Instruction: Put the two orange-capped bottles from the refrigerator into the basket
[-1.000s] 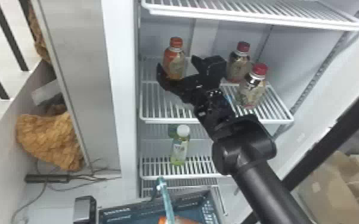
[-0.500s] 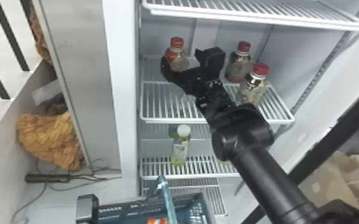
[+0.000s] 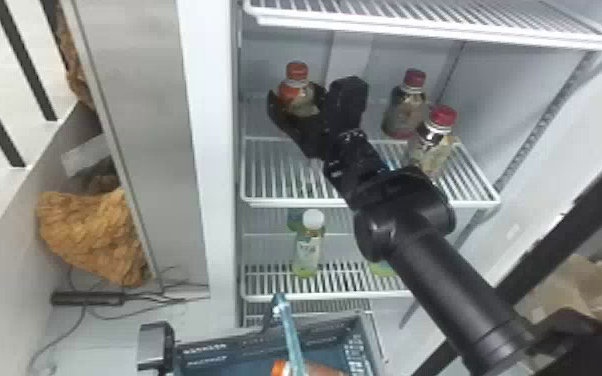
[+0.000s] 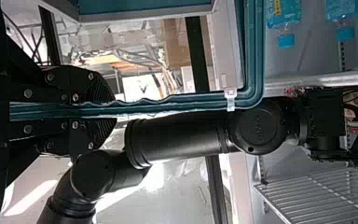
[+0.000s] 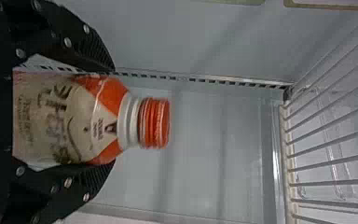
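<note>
One orange-capped bottle point(image 3: 297, 72) stands at the back left of the refrigerator's upper visible shelf, with my right gripper point(image 3: 296, 100) around its body. In the right wrist view both fingers of my right gripper point(image 5: 108, 117) close in on the sides of the bottle point(image 5: 65, 121), and its orange cap sticks out past them. An orange-capped bottle point(image 3: 280, 368) lies in the blue basket point(image 3: 360, 327) at the bottom of the head view. My left gripper point(image 4: 105, 110) is shut on the basket's teal handle point(image 4: 168, 103) in the left wrist view.
Two red-capped bottles point(image 3: 405, 107) stand right of my right gripper, the nearer close to the wrist. A white-capped bottle point(image 3: 307, 255) is on the shelf below. The white shelf edge point(image 3: 295, 202) runs under the right arm, and another shelf point(image 3: 435, 32) hangs above.
My right gripper has moved left and deeper to the orange-capped bottle, and its fingers are closing around it. The basket has moved slightly higher in view.
</note>
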Action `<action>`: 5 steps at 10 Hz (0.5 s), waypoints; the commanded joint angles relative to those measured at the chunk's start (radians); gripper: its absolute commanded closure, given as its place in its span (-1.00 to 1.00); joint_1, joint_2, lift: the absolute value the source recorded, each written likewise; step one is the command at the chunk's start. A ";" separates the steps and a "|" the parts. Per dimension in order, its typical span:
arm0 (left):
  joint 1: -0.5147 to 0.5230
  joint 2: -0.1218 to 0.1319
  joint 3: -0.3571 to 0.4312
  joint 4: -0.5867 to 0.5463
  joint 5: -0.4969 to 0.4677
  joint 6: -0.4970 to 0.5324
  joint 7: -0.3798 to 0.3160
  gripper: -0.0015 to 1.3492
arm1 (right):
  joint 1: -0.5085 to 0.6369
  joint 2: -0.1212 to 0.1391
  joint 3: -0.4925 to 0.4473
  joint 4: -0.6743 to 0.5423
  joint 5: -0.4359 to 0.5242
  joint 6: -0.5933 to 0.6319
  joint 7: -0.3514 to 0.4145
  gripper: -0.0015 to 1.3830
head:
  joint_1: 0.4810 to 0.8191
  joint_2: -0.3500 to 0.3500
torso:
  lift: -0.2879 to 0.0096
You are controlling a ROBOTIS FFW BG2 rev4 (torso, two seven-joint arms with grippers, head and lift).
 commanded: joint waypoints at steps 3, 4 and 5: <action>0.014 0.000 0.008 0.000 0.005 -0.002 0.000 0.79 | 0.046 -0.001 -0.026 -0.076 -0.005 -0.018 -0.002 0.26 | 0.27 -0.42 | 0.67; 0.019 0.000 0.012 0.000 0.005 -0.002 -0.002 0.79 | 0.075 -0.004 -0.042 -0.110 -0.001 -0.018 -0.002 0.26 | 0.27 -0.41 | 0.67; 0.024 0.002 0.014 -0.002 0.005 -0.002 -0.002 0.79 | 0.122 -0.010 -0.064 -0.181 0.017 -0.003 0.000 0.26 | 0.27 -0.43 | 0.67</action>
